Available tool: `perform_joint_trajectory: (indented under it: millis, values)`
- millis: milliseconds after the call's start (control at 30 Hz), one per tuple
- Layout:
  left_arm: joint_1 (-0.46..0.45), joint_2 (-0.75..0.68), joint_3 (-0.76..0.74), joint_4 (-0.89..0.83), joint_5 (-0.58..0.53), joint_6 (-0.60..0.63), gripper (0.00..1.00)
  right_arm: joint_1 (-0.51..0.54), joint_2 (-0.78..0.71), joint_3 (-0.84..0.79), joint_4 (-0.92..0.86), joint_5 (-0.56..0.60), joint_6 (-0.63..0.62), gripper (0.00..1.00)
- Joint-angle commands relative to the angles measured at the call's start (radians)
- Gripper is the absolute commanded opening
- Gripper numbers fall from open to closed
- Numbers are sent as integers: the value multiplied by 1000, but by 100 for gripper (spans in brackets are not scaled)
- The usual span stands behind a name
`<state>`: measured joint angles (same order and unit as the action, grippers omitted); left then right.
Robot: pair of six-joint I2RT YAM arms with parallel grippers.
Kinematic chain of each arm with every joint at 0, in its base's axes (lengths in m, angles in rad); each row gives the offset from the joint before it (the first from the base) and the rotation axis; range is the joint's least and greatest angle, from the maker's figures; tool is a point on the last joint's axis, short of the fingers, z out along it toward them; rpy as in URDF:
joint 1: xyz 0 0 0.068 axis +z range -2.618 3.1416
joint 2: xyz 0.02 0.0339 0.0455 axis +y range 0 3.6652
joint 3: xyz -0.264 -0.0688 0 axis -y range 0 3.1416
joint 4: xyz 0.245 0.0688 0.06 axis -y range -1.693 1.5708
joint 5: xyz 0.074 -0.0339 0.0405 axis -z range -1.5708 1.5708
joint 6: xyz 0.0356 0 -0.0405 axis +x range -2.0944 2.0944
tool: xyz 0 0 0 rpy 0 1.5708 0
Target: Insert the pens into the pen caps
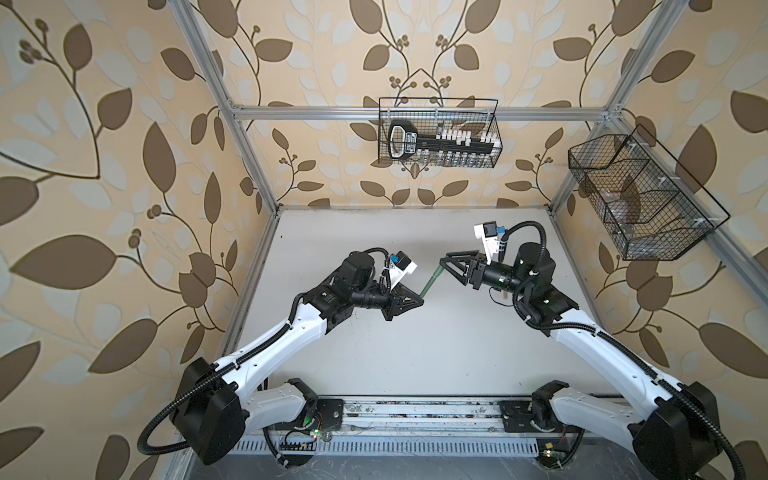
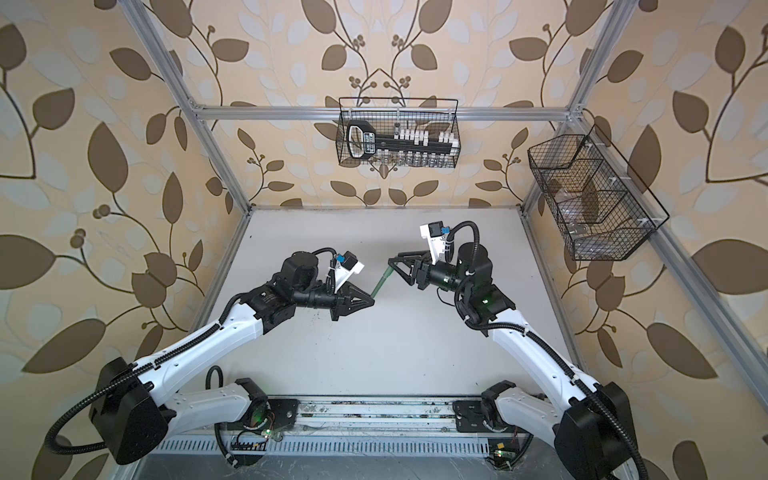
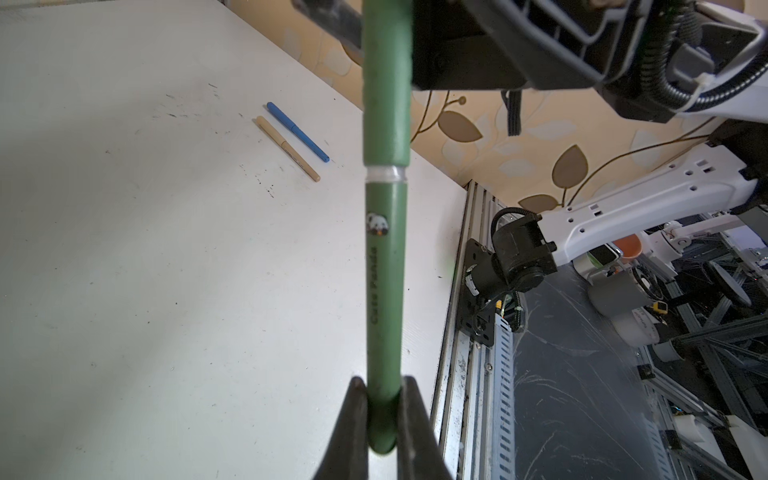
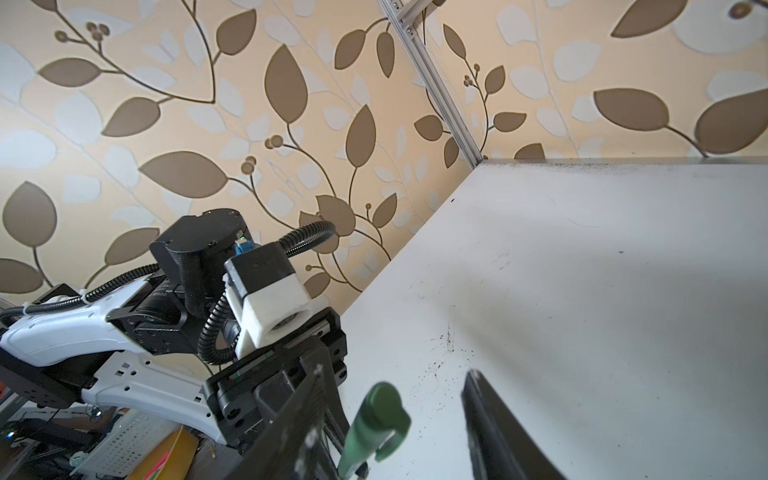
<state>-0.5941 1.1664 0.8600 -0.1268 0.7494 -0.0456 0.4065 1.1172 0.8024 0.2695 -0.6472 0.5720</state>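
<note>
The round, matte green pen [image 3: 384, 270] is being pinched at its rear end by the left claw [image 3: 383, 384]. The green cap [image 3: 386, 83] on its far end is being straddled by the spread right claw [image 4: 395, 374]. The slim blue pen [image 3: 297, 132] and tan pen [image 3: 288, 148] are being supported side by side by the scuffed white table [image 3: 166, 291].

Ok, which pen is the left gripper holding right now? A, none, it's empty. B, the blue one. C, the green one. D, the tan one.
C: in the left wrist view the left gripper is shut on the barrel end of the green pen, while the blue pen and the tan pen lie side by side on the table.
</note>
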Motion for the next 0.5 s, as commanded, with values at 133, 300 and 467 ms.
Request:
perform_joint_trajectory:
  millis: [133, 300, 467]
  values:
    - [7, -48, -15, 39, 25, 35, 0, 18, 24, 52, 55, -29, 7, 49]
    - [7, -45, -19, 38, 11, 42, 0, 31, 25, 50, 52, -25, -5, 43]
    - [7, -46, -18, 39, 6, 41, 0, 37, 31, 52, 50, -30, -4, 30]
